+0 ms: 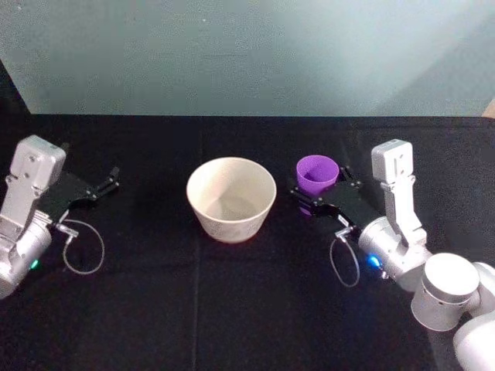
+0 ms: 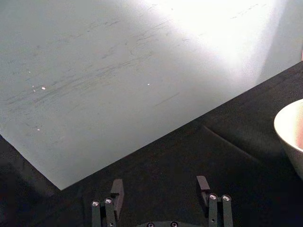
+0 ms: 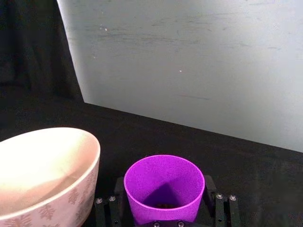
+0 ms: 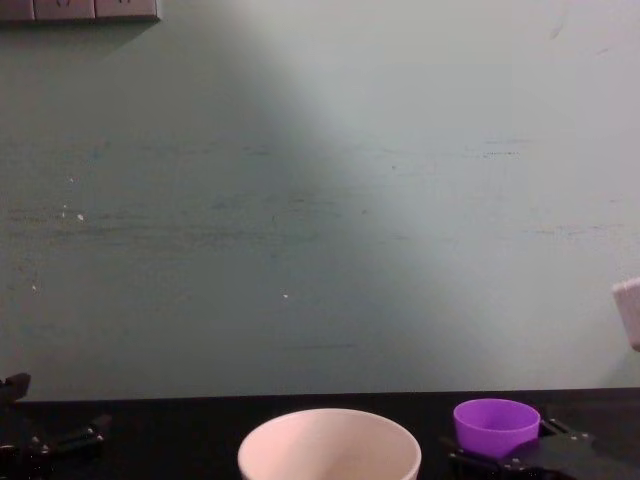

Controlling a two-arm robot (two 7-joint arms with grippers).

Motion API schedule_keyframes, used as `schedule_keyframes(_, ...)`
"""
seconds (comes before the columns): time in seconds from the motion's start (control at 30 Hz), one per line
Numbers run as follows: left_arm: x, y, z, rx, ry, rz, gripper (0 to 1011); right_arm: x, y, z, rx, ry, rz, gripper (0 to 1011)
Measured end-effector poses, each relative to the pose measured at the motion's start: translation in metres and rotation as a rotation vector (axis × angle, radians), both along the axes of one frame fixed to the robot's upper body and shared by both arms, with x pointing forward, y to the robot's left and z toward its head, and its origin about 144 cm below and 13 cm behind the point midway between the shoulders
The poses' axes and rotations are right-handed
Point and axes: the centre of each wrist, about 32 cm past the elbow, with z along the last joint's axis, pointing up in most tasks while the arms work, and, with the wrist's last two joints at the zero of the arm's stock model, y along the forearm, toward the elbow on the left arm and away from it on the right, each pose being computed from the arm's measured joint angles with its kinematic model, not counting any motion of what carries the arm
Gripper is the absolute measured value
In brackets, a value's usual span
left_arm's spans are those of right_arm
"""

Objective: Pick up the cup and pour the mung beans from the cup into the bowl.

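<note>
So here we've got the right end effector open around the cup. In the right wrist view its fingers are spread on both sides of the purple wall, low down near the base, so we'd call it not yet clamped on the cup. We can't tell whether the cup has left the table yet. The bowl stands just beside the cup, on the robot's left of it, and looks empty. The left end effector is parked well off to the left with its fingers spread and nothing between them.

For doing this step well, we reckon:

- Lift straight up first, enough for the cup's base to clear the bowl's rim. The two are close, so a sideways drag could knock the bowl.
- The grip will be low on a tapered, smooth cup, so it could slip or swing as it tips. Keep the squeeze firm and the roll slow.
- Bring the cup's lip over the middle of the bowl before tilting, not just over the near rim, or the beans could skip out onto the table.
- There are only a few dark specks at the bottom of the cup, so it'll likely need a steep tilt to empty.
</note>
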Motion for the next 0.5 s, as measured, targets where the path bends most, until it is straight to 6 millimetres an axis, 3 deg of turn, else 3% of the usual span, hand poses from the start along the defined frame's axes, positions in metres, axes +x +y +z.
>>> schedule_keyframes(0.5,0.0,0.0,0.0,0.0,0.0,0.0,1000,0.0011,0.0001,-0.0001,-0.001,-0.007,0.005,997)
